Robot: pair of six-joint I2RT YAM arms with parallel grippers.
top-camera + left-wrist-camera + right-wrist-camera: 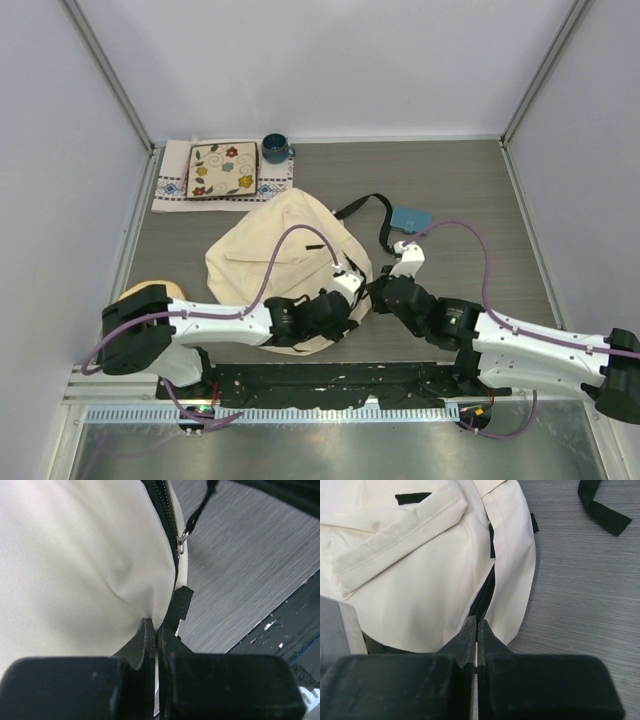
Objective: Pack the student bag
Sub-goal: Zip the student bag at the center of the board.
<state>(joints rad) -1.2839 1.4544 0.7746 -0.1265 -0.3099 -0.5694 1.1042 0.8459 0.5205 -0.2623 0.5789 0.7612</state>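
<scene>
Cream cloth fills most of what I see: the bag lies slumped in the middle of the table, its near right edge just in front of both arms. The left claw is clenched, its tips pressed to the bag's seam beside a black tab. Whether any cloth is actually caught between them, I cannot tell. The right claw is clenched too, its tips at the bag's rim where a dark gap runs along the seam.

The bag's inside is hidden from every view. On the left wrist camera the zipper looks closed along the stretch I can see, with a small metal ring hanging from it. A pocket flap lies folded across the front.

At the back left a blue mug stands beside a flowered tray resting on an embroidered cloth — the mug's interior is too dark to judge. A small blue card lies right of the bag by a black strap, and any lettering on it is too small to read.

A tan round thing shows at the left edge, half covered by the left arm.
</scene>
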